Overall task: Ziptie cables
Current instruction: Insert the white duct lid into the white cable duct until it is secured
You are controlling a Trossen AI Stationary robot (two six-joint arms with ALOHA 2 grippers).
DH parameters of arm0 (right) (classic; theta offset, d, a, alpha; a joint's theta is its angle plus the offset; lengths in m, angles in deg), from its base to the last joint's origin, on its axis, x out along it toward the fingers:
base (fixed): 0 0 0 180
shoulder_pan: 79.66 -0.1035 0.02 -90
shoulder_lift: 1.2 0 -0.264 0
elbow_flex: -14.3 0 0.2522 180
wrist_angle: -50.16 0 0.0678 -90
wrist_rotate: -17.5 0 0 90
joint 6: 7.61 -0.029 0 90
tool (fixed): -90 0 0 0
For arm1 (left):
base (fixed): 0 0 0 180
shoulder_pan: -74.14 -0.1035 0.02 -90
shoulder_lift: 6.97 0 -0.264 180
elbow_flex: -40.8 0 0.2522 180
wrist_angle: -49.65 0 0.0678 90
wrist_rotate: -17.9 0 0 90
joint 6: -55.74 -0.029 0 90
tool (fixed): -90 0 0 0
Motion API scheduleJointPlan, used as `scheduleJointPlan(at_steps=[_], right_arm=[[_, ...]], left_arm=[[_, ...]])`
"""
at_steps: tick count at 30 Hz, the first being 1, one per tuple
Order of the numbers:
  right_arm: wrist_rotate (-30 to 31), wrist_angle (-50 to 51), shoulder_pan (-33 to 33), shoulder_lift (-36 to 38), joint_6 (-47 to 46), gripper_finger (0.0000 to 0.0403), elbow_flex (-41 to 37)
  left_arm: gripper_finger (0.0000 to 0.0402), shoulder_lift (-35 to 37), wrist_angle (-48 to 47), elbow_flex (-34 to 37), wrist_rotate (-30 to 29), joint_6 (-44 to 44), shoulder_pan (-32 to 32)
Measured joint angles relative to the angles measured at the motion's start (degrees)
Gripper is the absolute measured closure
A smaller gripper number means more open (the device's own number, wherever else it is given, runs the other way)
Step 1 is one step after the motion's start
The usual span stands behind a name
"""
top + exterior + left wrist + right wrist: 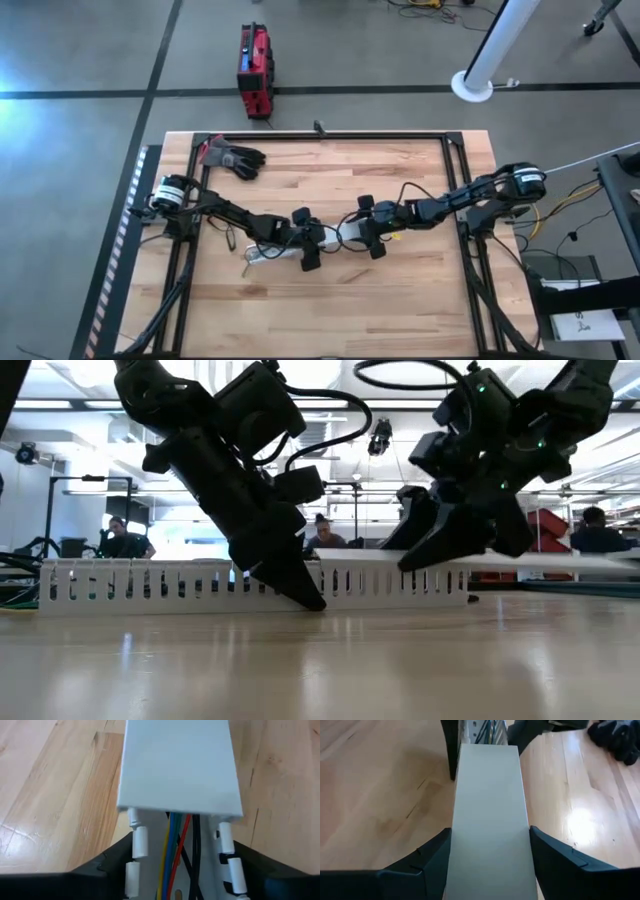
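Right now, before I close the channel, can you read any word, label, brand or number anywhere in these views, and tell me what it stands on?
No text can be read in any view.
Red and black box on the floor beyond the table: any marking too small to read.
White sheet of paper at the right edge of the high view: dark marks, too small to read.
Long white slotted plastic channel and its flat white lid: no print.

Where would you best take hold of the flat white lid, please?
Grip the flat white lid across its long edges, from above, over the right part of the channel: it is narrow, stiff and raised off the table there, as the right gripper holds it.
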Motion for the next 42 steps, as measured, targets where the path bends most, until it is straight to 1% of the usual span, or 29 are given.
scheduleJointPlan(at_steps=[3,6,9,15,18,21,23,31,42], right_arm=[[0.1,-0.6,0.5,-1.8,1.4,0.0184,0.7],[0.0,-0.6,0.6,-2.6,1.8,0.0184,1.4],[0.2,-0.2,0.6,-2.3,3.0,0.0184,1.7],[0.1,1.0,1.4,-1.5,5.1,0.0184,1.7],[-1.6,1.9,2.7,-1.2,4.4,0.0184,1.8],[-4.5,2.2,4.1,-1.1,3.5,0.0184,1.7],[-4.9,2.5,4.3,-0.8,3.5,0.0184,1.8],[-4.9,11.6,4.5,-0.4,4.0,0.0184,6.5],[-5.2,13.5,5.1,-0.5,4.2,0.0185,7.9]], left_arm=[[0.0174,0.0,0.0,0.0,0.1,-0.3,0.1],[0.0183,0.0,0.0,0.0,0.0,-0.6,0.2],[0.0192,0.0,-0.1,0.0,0.0,-0.8,0.3],[0.0188,0.0,-0.1,0.0,-0.2,-1.1,0.6],[0.0188,0.0,-0.1,0.0,-0.6,-1.5,0.9],[0.0190,0.0,-0.1,0.0,-0.6,-1.7,0.9],[0.0190,0.0,-0.1,0.0,-0.7,-1.8,0.9],[0.0189,0.0,-0.1,0.0,-1.0,-2.3,1.0],[0.0186,0.0,-0.1,0.0,-1.2,-2.3,1.1]])
